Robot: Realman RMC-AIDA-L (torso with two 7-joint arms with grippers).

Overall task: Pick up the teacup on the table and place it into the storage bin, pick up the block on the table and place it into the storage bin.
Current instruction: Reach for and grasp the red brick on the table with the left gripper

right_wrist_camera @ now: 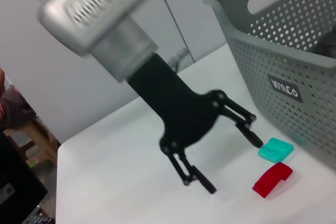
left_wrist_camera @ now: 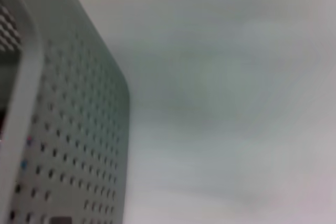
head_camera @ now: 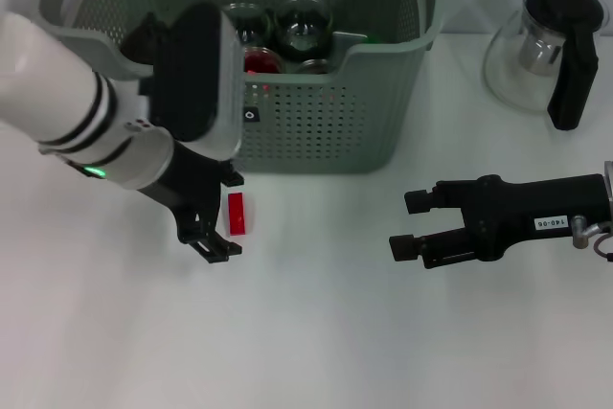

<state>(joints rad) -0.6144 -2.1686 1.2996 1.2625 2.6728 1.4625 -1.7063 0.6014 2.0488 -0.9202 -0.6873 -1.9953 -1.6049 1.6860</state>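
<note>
The red block [head_camera: 237, 214] is lying on the bench [head_camera: 306, 332], just before the storage bin [head_camera: 316, 112], its long side pointing toward the bin. The left gripper [head_camera: 226, 215] is being held open above it. The right gripper [head_camera: 410, 224] is being held open, well apart.

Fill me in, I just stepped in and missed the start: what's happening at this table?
The left gripper hangs open over a small red block lying on the white table, just in front of the grey-green perforated plastic storage bin. A teal block lies beside the red one. Nothing is gripped yet. Glass cups already sit inside the bin. The right gripper rests open and empty off to the right, near a glass teapot with a black handle.
</note>
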